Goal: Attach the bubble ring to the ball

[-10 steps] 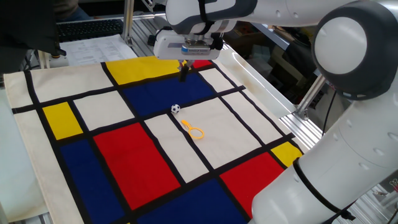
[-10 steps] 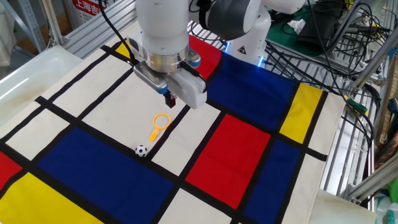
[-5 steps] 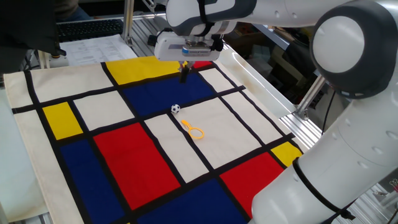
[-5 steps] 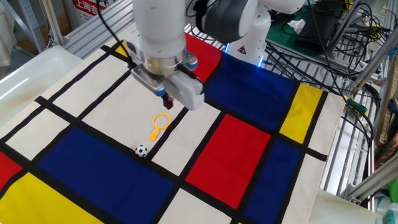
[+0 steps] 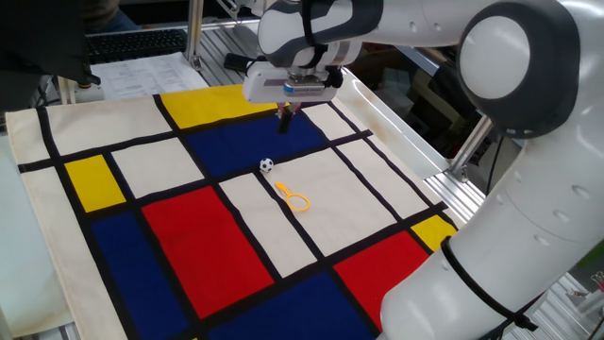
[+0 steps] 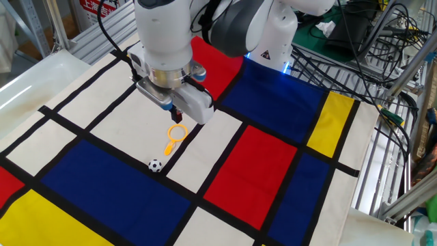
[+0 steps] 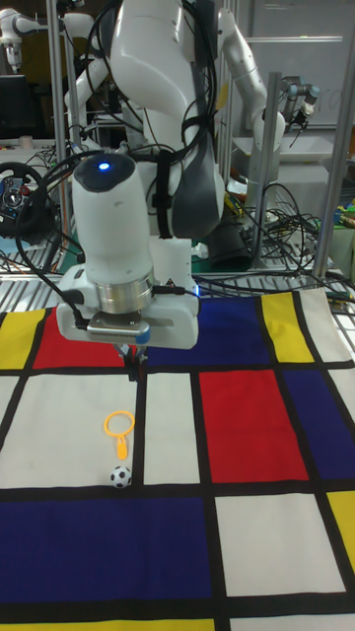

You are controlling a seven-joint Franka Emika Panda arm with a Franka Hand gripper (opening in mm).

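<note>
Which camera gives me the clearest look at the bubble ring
The tall fixed view: the bubble ring faces the camera, loop open and round, handle pointing down at the ball. The one fixed view shows it slanted and foreshortened; the other fixed view shows it close under the pincer.

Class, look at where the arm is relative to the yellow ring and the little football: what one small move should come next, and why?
Probably bring the gripper down over the bubble ring. It hangs above the cloth holding nothing, near the ring's loop end, while the ring lies flat beside the ball, apart from it. The ring must be picked up before it can go to the ball.
</note>
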